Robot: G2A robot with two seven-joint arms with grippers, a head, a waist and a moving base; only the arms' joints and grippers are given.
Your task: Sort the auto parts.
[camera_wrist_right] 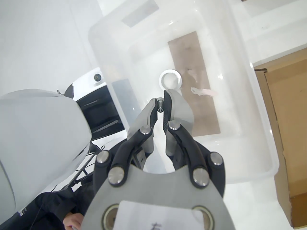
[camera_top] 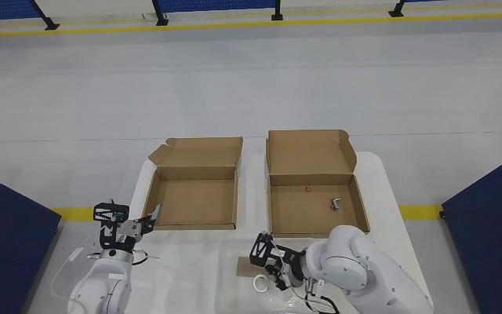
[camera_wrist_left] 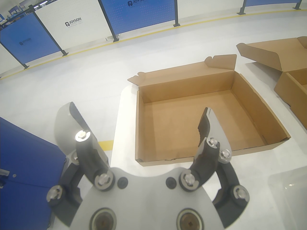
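Observation:
My right gripper (camera_wrist_right: pixel 160 102) hangs over a clear plastic bin (camera_wrist_right: pixel 242 56) and is shut on a small metal screw (camera_wrist_right: pixel 160 106) held between its fingertips. Just beyond the tips, a white ring (camera_wrist_right: pixel 170 79) lies on the bin floor; the ring (camera_top: pixel 260 285) also shows from above. My left gripper (camera_wrist_left: pixel 139 110) stands open and holds nothing, in front of the left cardboard box (camera_wrist_left: pixel 239 153), whose inside is bare. The right cardboard box (camera_top: pixel 314 233) holds a small metal part (camera_top: pixel 335 203).
A brown card (camera_wrist_right: pixel 191 111) lies at the bottom of the bin, with a small pale scrap (camera_wrist_right: pixel 203 92) on it. Both boxes have their lids (camera_top: pixel 200 153) folded back. Blue panels (camera_top: pixel 471 235) stand on either side of the table.

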